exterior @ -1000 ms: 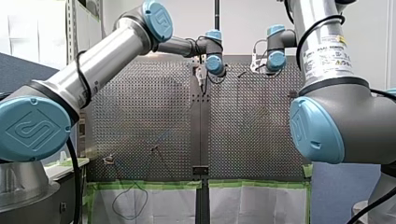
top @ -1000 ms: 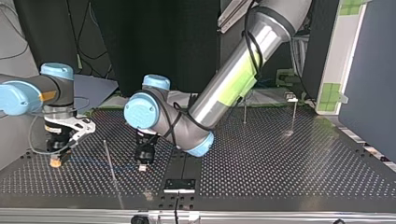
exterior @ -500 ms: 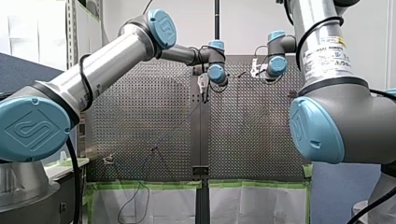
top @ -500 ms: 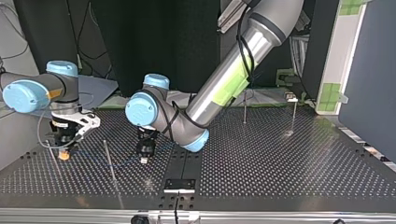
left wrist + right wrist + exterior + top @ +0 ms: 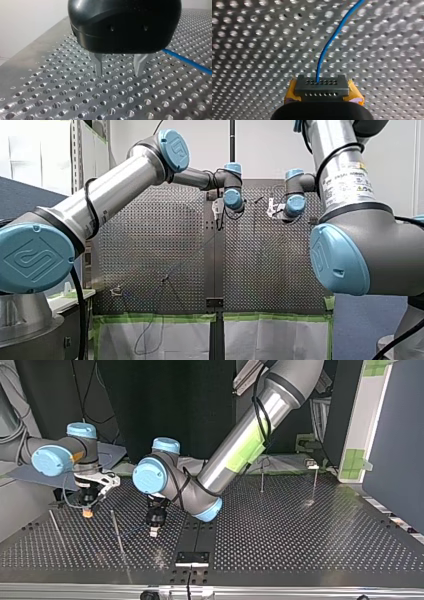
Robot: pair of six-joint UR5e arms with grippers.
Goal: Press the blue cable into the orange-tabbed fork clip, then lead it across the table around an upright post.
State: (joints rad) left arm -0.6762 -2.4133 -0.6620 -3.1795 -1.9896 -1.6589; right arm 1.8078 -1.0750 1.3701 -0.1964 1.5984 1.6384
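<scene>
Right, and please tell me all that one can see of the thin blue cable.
The thin blue cable looks smooth, round and flexible. It comes out of a dark block between the yellow-orange pads of my right gripper, and runs ahead over the perforated metal table in a soft bend. In the left wrist view a straight stretch passes beside my open left gripper, not between its metal fingers.

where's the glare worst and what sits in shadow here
Right wrist view: the table glints at every hole rim, the blue cable stands out. Top view: a bright streak down my left arm, dark backdrop behind. Left wrist view: soft sheen on the black housing of my left gripper.
</scene>
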